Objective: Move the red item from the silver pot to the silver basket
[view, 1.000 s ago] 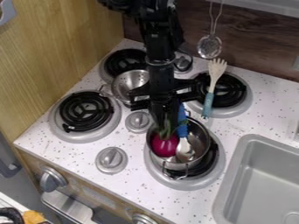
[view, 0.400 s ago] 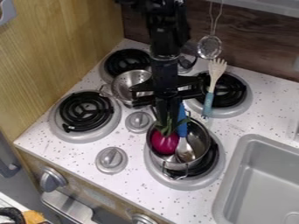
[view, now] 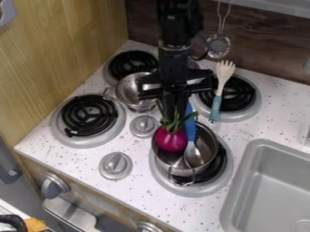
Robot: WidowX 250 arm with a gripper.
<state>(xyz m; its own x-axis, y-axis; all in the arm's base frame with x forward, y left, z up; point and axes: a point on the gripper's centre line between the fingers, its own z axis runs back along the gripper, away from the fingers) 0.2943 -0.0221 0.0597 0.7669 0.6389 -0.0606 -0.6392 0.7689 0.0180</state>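
A black two-finger tool [view: 174,112] pinches the green leafy top of a round, purple-red vegetable [view: 171,139] above a stainless-steel pot [view: 207,141] on a white, speckled toy-kitchen worktop [view: 94,167]. The bulb hangs upright at the left side of the pot's mouth, overlapping the rim in the camera's view; whether it touches the rim cannot be told. A metal spoon with a blue handle [view: 193,156] stands tilted in the pot, its bowl low and its handle rising just beside the leaves. The pot sits on the front right burner [view: 174,186].

The silver perforated basket [view: 129,87], partly hidden by the arm, sits near the back left burner [view: 124,63], well apart from the vegetable. A pale fork with a teal handle [view: 223,74] lies across the left part of the back right burner [view: 247,93]. A wire-mesh strainer [view: 218,46] hangs at the dark wood-look backsplash [view: 272,50], and a grey sink [view: 272,181] is set at right.
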